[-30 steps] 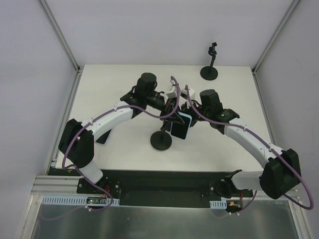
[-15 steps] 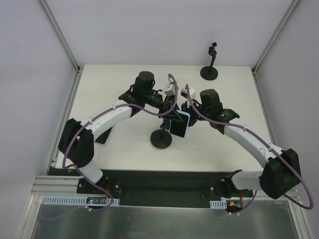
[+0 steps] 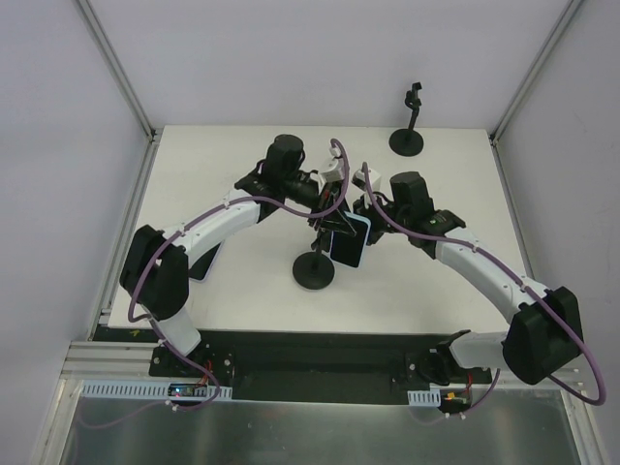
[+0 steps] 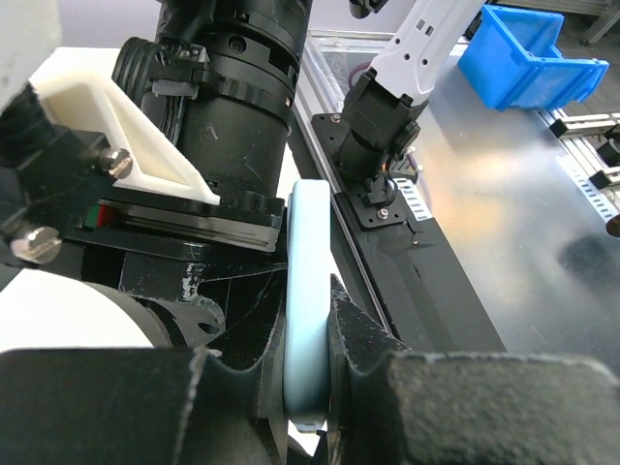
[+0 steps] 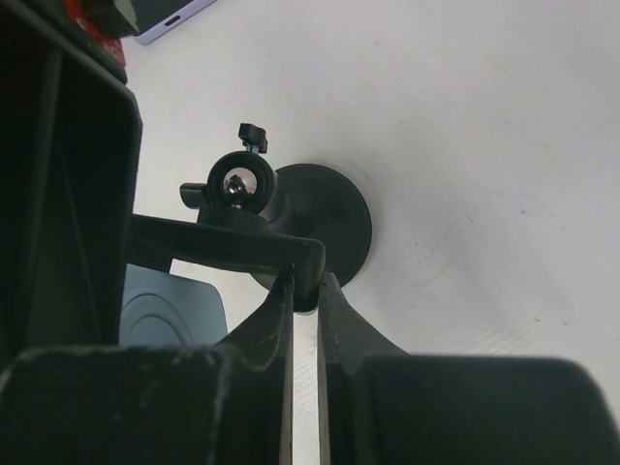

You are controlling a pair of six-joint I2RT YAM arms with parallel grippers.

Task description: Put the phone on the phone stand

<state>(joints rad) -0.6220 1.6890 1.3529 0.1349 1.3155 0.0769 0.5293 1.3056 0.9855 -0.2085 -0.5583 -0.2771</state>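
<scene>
Two phones, two stands. The left fingers pinch the blue phone mid-surface above the near stand, whose clamp the right fingers pinch. The other phone lies left, the other stand far right.

Phone: pale blue case edge, dark face. Phone stand: matte black throughout; silvery ball at joint in R wrist view. 2nd stand: black. Table: plain white, no pattern. L arm, R arm: white links, black joints. Cables: purple. Bin: bright blue. 2nd phone: pale lavender edge.
</scene>
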